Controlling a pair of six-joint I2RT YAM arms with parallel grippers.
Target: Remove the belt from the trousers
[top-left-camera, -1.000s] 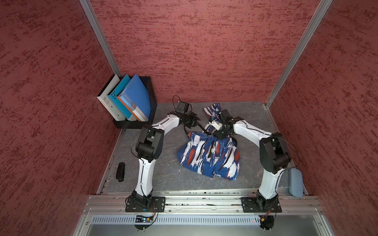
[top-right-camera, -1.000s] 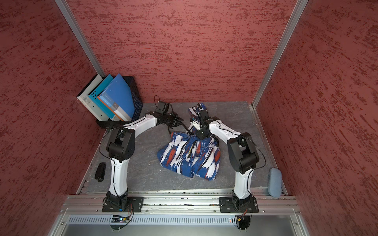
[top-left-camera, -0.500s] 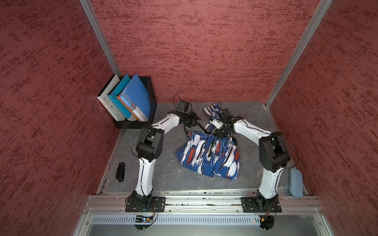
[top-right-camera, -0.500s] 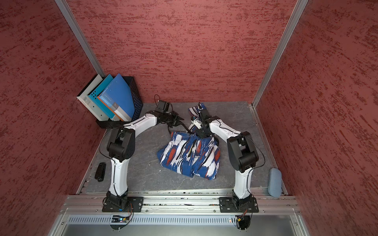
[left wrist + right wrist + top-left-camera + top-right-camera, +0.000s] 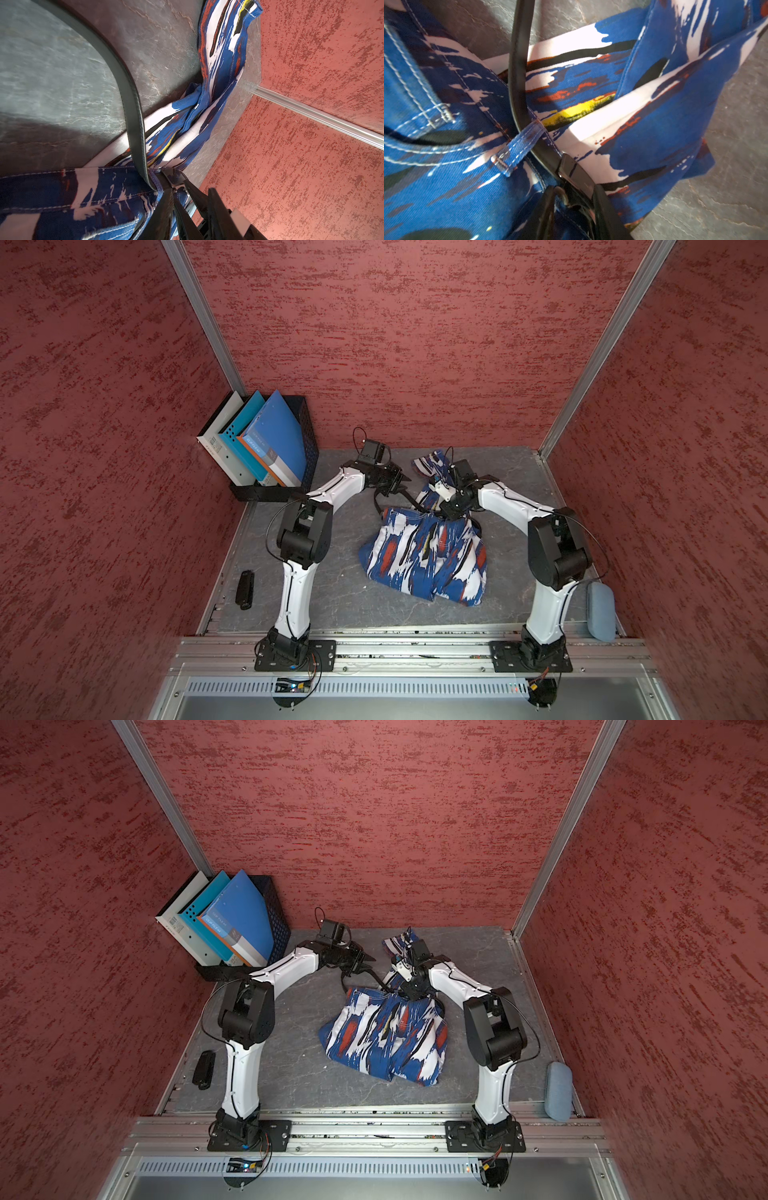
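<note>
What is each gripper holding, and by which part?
The right gripper pinches the belt at its buckle. The left gripper holds nothing.

The trousers [image 5: 424, 560] are blue, white and red and lie crumpled on the grey bench [image 5: 332, 597]. The belt [image 5: 519, 72] is a thin black strap. It bends in a curve and goes through a blue loop [image 5: 519, 145] at the waist.
</note>
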